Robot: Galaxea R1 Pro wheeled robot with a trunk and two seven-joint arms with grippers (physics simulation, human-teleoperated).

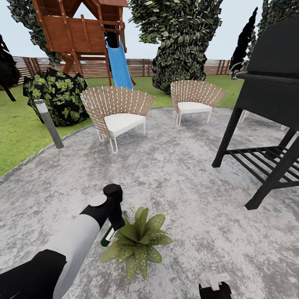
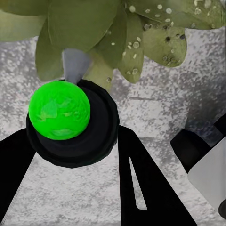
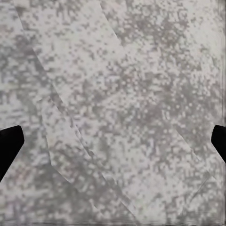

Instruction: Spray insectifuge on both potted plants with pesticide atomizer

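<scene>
Resting between the left jaws, pesticide atomizer point(image 2: 66, 122), beside potted plant point(image 1: 139, 243).

Patio point(image 1: 174, 174) rough mottled stone; chairs point(image 1: 116, 110) woven wicker (white cushions); fence point(image 1: 141, 66) slatted wood.

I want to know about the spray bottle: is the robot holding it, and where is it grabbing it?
Yes. The left end effector holds the pesticide atomizer near its upper end, beside the potted plant. The right end effector is open over bare patio.
</scene>
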